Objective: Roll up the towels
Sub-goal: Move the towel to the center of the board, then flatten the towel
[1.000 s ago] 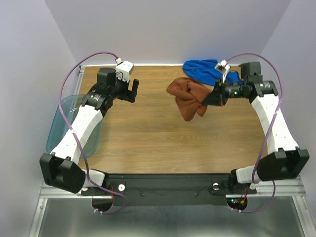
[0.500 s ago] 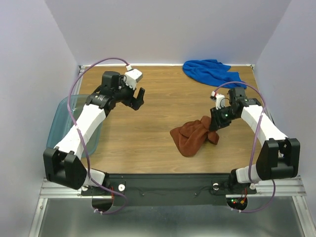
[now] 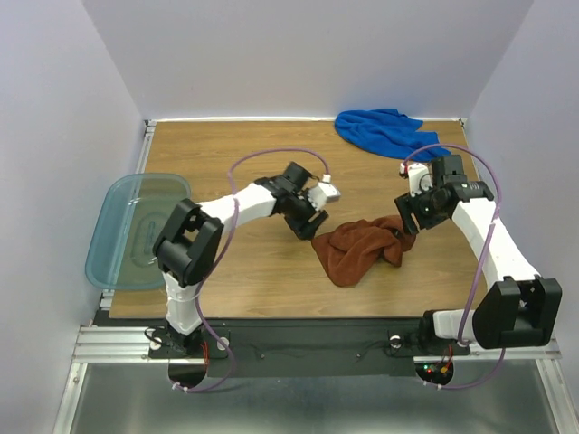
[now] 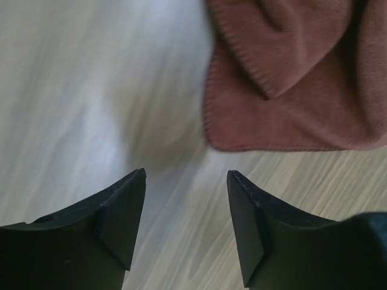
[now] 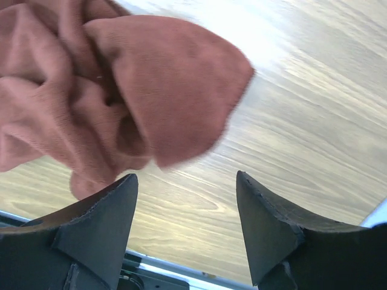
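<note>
Wooden table [image 3: 253, 271] carries the rust-brown towel [image 3: 357, 249], crumpled and folded over itself near the front centre, probably so both arms can reach it; the blue towel [image 3: 384, 131] lies bunched at the far edge. The left gripper [image 4: 186, 175] and right gripper [image 5: 186, 178] flank the brown heap, jaws apart, holding nothing.

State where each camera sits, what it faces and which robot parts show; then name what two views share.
Top external: above and behind the arms, looking down at the table, both arms, left hand, right hand.
Left wrist: on the left arm, facing past its own fingers at the brown towel.
Right wrist: likewise, past its own fingers at that towel.
Shared: all three show the brown towel.
</note>
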Tool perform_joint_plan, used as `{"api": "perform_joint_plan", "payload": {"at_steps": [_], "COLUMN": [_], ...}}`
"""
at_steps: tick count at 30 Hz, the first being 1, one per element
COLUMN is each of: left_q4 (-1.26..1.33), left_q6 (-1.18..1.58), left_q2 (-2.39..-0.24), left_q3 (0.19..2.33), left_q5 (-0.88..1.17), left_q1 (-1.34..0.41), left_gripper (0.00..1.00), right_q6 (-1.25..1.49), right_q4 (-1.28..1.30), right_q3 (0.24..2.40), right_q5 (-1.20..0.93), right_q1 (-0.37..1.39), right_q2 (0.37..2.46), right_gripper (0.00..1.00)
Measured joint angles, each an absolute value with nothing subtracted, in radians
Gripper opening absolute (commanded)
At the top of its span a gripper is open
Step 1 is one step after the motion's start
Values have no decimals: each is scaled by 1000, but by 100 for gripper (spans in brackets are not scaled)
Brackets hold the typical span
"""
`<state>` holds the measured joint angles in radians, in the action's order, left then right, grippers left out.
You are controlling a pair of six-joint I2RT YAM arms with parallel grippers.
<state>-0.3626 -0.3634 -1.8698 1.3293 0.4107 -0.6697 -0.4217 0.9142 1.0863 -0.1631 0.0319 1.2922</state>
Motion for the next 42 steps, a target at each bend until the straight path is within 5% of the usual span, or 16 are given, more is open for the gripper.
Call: {"api": "perform_joint_plan", "payload": {"at_steps": [7,10,13,15,17,18,32,42], "left_q4": [-342,-328,-317,-303,-295,-294,-612,-751], "left_q6": [-358,-354,-345,-340,-333,-330,-513,-704], "left_q2": [-1964,-1971,-1973,-1972,-1959,-1947,-1436,-1394], "left_q3": [1346,1351,1350,1341,1325,1312,970,807], "left_q5": [367,327,278,248,228,218,80,-65], "left_q1": [-805,-819,-822,-821,-817,-814,-690,-738], "left_gripper": [67,53,28,0,0,0,0,0], "right_q6": [-418,-415,-414,-414,-406,-409,-434,-529], "right_q4": [909,903,899,885,874,868,887,971], "right_q3": [1106,1106,1105,1100,1098,1098,1147,1147], "right_q5": [-141,-157,-181,-192,-200,-205,-171,-142], "right_q1": [19,19,19,19,19,19,12,-6], "right_q2": [1391,1456,1514,1542,1564,1572,1484,1479], "right_gripper": [77,79,66,32,2,0,1,1]}}
